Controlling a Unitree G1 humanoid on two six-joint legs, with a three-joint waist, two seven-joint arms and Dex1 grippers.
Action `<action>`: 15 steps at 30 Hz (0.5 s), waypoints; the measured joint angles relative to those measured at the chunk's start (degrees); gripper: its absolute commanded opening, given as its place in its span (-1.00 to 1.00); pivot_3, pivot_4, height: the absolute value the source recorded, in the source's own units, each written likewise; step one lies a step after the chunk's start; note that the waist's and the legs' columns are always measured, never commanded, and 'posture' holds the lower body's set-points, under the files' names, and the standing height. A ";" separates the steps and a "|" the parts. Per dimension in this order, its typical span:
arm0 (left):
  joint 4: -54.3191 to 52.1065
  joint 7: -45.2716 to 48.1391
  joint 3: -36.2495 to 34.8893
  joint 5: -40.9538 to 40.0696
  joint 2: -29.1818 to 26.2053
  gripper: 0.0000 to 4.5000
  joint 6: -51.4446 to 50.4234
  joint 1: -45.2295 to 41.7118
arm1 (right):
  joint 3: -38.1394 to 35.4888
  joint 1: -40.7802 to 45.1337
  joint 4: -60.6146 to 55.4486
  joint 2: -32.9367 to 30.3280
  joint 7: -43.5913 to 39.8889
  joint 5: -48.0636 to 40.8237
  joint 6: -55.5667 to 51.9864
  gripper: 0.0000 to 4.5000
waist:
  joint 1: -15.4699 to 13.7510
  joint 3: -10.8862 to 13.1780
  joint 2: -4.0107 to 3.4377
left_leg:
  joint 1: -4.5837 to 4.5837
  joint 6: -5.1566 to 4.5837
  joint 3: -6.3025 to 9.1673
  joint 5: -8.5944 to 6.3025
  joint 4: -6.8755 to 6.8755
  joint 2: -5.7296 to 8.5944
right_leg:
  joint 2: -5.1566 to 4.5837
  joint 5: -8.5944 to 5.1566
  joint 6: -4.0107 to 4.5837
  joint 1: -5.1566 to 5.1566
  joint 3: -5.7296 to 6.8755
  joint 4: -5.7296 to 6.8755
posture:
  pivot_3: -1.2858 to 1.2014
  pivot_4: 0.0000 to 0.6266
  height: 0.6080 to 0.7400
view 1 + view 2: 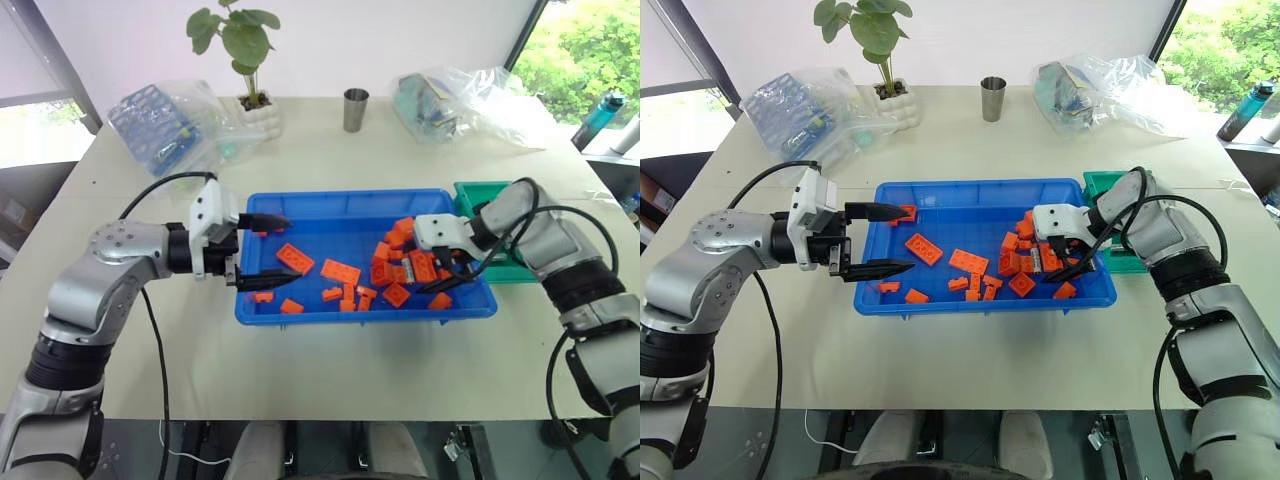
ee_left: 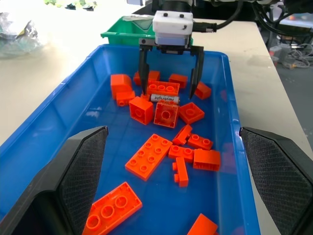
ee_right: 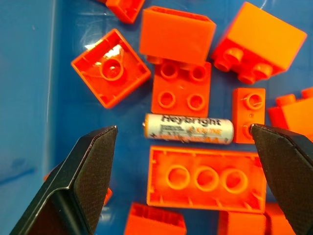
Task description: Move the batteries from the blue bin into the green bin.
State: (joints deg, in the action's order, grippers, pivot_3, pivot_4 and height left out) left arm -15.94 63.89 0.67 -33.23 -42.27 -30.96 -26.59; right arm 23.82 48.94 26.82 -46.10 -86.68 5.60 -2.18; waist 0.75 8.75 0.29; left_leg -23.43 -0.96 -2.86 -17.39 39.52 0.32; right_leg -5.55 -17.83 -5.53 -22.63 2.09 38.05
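The blue bin [image 1: 360, 314] sits at mid-table, holding many orange bricks [image 1: 397, 262]. One battery [image 3: 188, 129], a silver-white cylinder, lies flat on the bin floor among the bricks, also seen in the left wrist view as the battery [image 2: 165, 99]. My right gripper [image 3: 182, 129] hangs open just above it, pointing down, one finger off each end of the battery, apart from it. The green bin [image 1: 478, 193] stands against the blue bin's far right corner, partly hidden behind my right arm. My left gripper [image 1: 290, 247] is open and empty over the blue bin's left end.
A potted plant [image 1: 255, 110], a metal cup [image 1: 355, 110], a wrapped blue lattice rack [image 1: 160, 125] and a plastic bag of items [image 1: 460, 100] line the table's far side. A water bottle [image 1: 600, 118] stands off the far right.
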 measured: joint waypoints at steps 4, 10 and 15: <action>0.04 0.20 0.00 0.00 -0.11 1.00 0.12 0.00 | -0.38 -0.65 -0.47 0.12 0.83 0.38 -0.07 0.98 | 0.03 0.00 0.00 | 0.01 0.00 0.02 0.00 0.03 0.00 | 0.00 0.00 0.00 0.03 0.02 0.00 | 0.03 -0.52 0.63; -0.03 0.08 0.00 0.00 -0.28 1.00 0.25 -0.01 | -0.54 -1.01 -0.21 0.76 3.41 2.01 1.99 0.98 | 0.06 0.00 0.00 | 0.02 0.00 0.04 0.00 0.13 -0.01 | 0.01 0.00 0.00 0.07 0.03 0.04 | 0.03 -0.52 0.63; -1.29 -0.30 -0.59 -0.02 -0.44 1.00 0.26 1.21 | -0.99 -1.15 0.32 1.23 4.90 2.26 2.09 0.98 | 0.03 0.00 0.00 | 0.02 0.00 0.07 0.00 0.17 -0.01 | 0.01 0.00 0.00 0.10 0.05 0.05 | 0.03 -0.52 0.63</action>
State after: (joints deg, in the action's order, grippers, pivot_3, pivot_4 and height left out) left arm -17.23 63.59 0.07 -33.25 -42.71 -30.70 -25.38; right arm 22.83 47.79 27.14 -44.87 -81.79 7.86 -0.08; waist 0.78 8.75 0.29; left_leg -23.42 -0.96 -2.78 -17.40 39.68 0.31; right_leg -5.55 -17.83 -5.53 -22.52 2.14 38.10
